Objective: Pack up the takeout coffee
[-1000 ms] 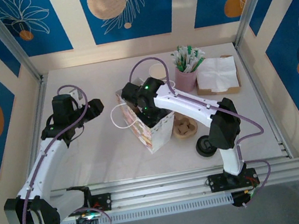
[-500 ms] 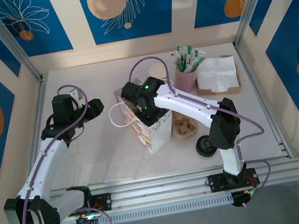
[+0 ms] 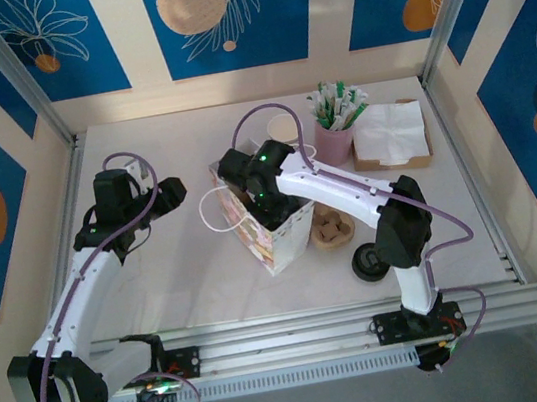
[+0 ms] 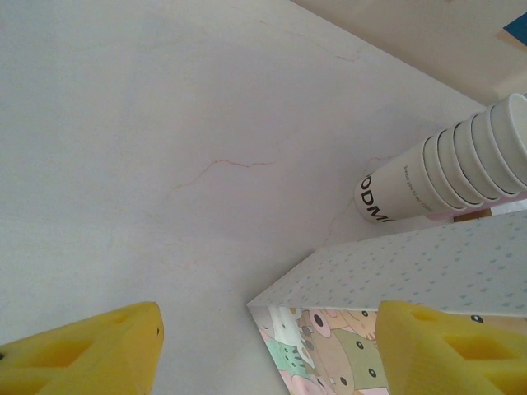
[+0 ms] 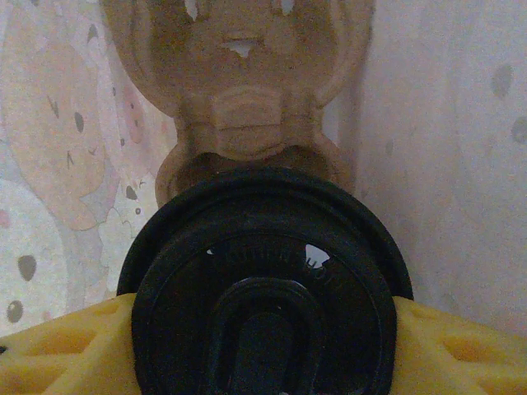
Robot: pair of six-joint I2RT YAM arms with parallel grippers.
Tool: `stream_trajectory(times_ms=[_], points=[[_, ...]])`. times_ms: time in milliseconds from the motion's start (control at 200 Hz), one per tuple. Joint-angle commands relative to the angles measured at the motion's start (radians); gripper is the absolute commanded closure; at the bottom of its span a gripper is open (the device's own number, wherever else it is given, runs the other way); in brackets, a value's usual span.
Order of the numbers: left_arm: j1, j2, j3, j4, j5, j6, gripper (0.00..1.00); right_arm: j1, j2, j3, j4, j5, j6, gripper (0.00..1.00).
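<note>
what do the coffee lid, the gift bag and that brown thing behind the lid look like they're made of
Lid of the takeout coffee: likely black plastic, smooth, faint sheen, moulded raised lettering.
Gift bag: looks like matte printed paper, with a crisp folded corner and cartoon print.
Brown piece behind the lid: probably moulded pulp, dull, with rounded pressed shapes.

right gripper (image 5: 263, 350) with the coffee cup (image 5: 263, 271) held still inside the gift bag (image 3: 286, 237), bag and its cord handle (image 3: 206, 210) nudged left, then back
</note>
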Motion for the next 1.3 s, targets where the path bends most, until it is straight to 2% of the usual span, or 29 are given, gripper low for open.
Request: stream_trajectory(times_ms=[0, 365, 840, 1291], points=[[0.002, 0.009, -0.007, 0.002, 0.016, 0.024, 0.31, -0.001, 0.013, -0.032, -0.007, -0.020, 0.011, 0.44], [0.002, 0.011, -0.005, 0.003, 0.018, 0.027, 0.31, 0.001, -0.020, -0.056, 0.026, -0.031, 0.017, 0.44], [0.002, 0.011, -0.004, 0.000, 0.013, 0.030, 0.30, 0.010, -0.102, -0.074, 0.090, 0.041, 0.009, 0.44], [0.002, 0.019, -0.004, 0.000, 0.021, 0.029, 0.30, 0.009, -0.047, -0.132, 0.104, 0.043, 0.004, 0.43]])
